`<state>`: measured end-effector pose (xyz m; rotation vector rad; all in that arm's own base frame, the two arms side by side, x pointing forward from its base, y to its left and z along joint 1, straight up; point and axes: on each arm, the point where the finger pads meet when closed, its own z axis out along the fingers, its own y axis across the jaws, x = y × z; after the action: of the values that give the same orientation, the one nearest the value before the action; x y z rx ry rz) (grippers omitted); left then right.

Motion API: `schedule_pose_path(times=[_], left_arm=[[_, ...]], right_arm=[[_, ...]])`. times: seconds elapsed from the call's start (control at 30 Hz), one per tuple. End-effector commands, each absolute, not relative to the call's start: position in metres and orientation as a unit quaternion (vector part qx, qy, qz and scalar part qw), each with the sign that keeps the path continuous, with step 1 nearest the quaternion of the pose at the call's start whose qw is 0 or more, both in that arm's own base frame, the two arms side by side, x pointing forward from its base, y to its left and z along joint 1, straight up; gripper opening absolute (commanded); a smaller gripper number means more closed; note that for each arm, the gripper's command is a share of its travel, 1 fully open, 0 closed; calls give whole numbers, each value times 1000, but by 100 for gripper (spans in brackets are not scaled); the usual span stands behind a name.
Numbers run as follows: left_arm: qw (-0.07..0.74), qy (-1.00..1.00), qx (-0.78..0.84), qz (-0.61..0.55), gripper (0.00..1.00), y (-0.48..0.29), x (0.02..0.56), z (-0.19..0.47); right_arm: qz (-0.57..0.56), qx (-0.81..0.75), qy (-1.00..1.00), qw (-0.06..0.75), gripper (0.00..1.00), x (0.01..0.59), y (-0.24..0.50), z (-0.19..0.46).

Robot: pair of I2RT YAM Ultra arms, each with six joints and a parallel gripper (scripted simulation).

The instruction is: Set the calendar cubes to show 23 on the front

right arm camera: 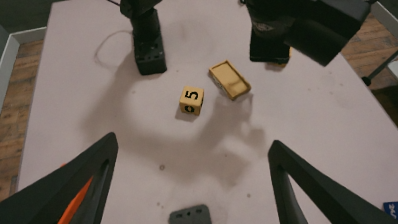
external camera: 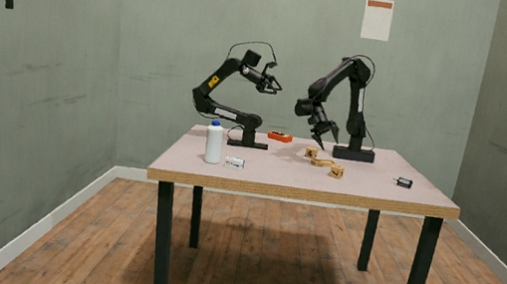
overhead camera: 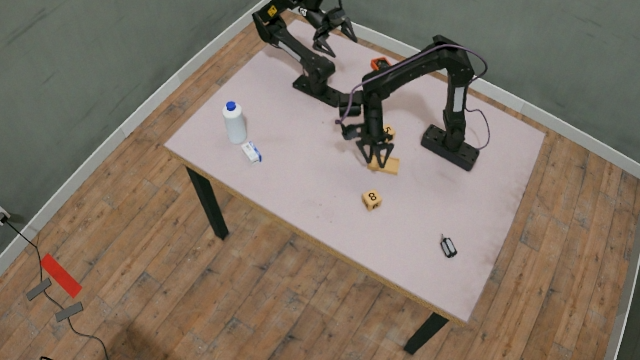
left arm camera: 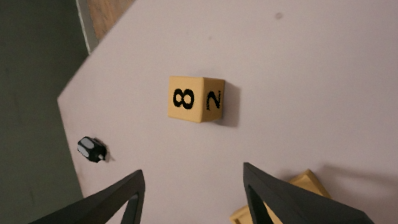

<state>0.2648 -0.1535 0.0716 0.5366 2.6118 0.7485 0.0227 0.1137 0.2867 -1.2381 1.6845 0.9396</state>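
Above the tray, the left jaws are being held moderately open (nothing gripped); the 8-marked cube is being left near it, the wide right jaws well apart.

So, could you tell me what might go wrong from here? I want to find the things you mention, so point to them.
The left gripper [overhead camera: 372,159] [external camera: 329,145] [left arm camera: 193,174] hangs open above the tray [overhead camera: 390,165] [external camera: 322,162] [right arm camera: 230,80], so dipping early could knock it askew. The 8-topped cube [overhead camera: 372,199] [external camera: 337,171] [left arm camera: 185,99] shows its 2 sideways in the left wrist view; if tipped over on the way, it might go in with that digit not upright.
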Motion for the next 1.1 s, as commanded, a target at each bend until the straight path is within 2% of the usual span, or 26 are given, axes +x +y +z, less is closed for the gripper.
schedule_pose_path(times=[0.0,0.2,0.47,0.73,1.07], left_arm=[[119,936,249,220,69,-164,269,63],[51,957,258,125,69,-152,299,49],[19,966,255,32,69,-135,324,39],[9,970,243,-8,69,-122,334,34],[4,971,239,0,69,-121,331,29]], right_arm=[[388,-464,657,449,100,33,140,302],[384,-410,655,505,100,71,188,290],[368,-383,664,526,100,103,213,252],[313,-325,705,547,100,147,199,222],[308,-322,714,540,100,148,196,217]])
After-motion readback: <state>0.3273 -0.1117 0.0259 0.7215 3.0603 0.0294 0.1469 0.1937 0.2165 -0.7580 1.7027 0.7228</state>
